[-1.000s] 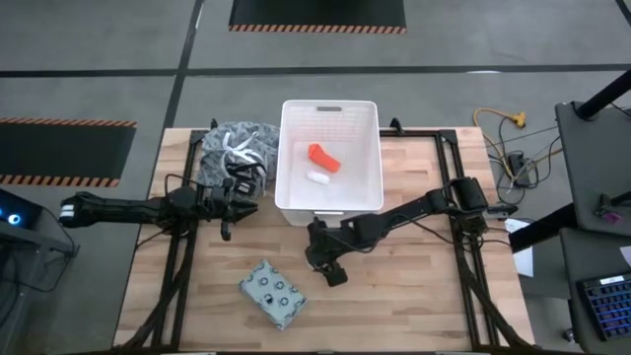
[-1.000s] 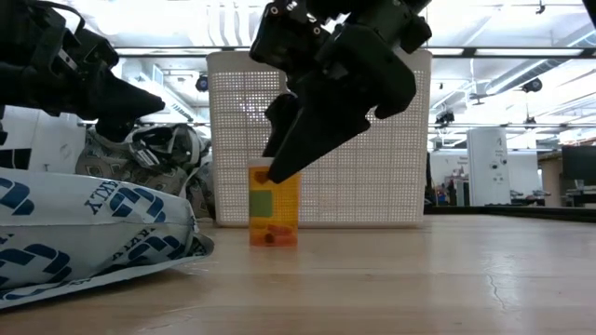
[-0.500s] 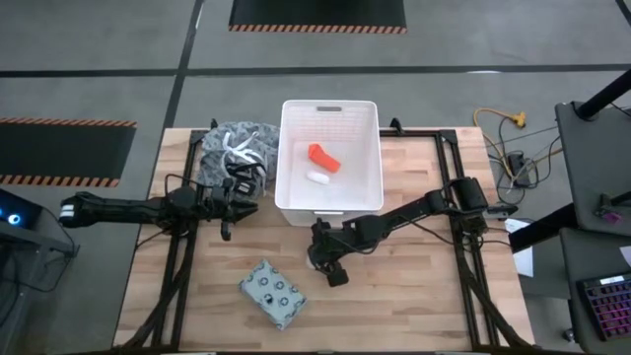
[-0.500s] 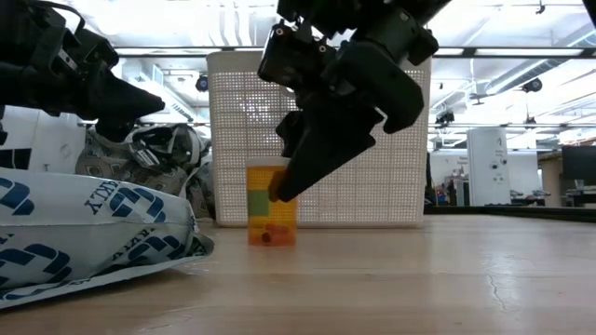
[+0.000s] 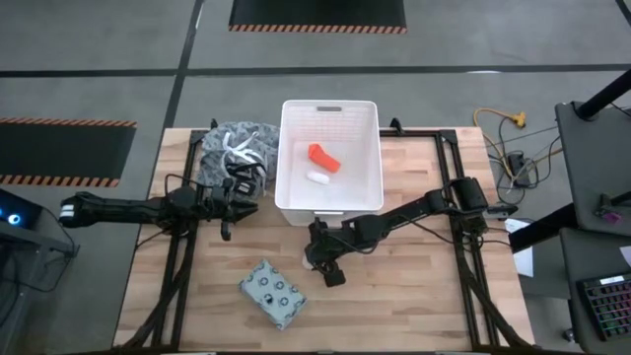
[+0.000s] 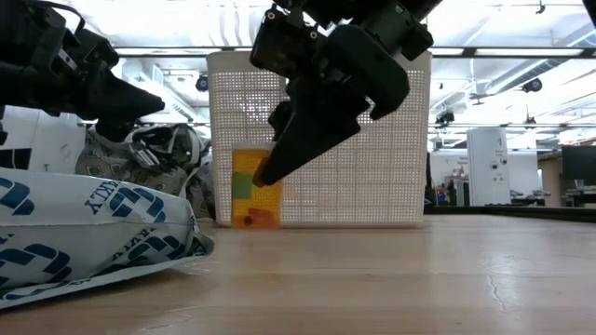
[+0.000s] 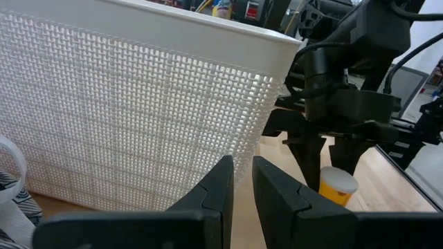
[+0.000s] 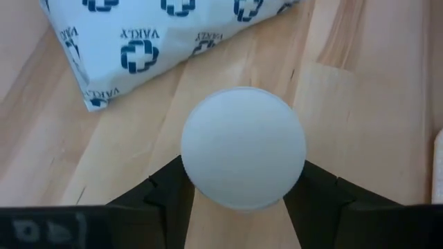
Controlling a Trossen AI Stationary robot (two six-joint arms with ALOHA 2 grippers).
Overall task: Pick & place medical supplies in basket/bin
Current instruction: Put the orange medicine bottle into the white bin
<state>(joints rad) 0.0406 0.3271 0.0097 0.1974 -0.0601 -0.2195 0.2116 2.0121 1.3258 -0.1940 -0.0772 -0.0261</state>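
Note:
An orange bottle [image 6: 250, 197] with a white cap [image 8: 243, 145] is in my right gripper [image 5: 317, 260], just in front of the white ribbed bin's [image 5: 330, 202] near wall. Inside the bin lie an orange item [image 5: 323, 157] and a tiny white cylinder [image 5: 316, 178]. The grey-blue dotted packet [image 5: 272, 293] lies flat on the table near the front edge, left of the right gripper. My left gripper [image 5: 242, 207] hovers shut left of the bin, touching nothing. My right gripper pinches the bottle at its capped upper end [image 8: 208, 187], one finger [image 8: 169, 190] on each side of the round cap. The fingers come from above, slanting down toward the table's left. The bottle hangs about upright below them, its base [image 6: 253, 221] lifted clear of the table.
A grey patterned cloth bundle with white straps [image 5: 235, 153] lies at the bin's left, just behind the left gripper. Bare wood stretches right of the right gripper and along the front edge [image 5: 394, 306]. The black frame rails [image 5: 463, 266] run along both table sides.
My right gripper sank lower beside the upright bottle, took hold of it, then rose. The bottle has left the table, still about upright and shifted a little toward the table's left.

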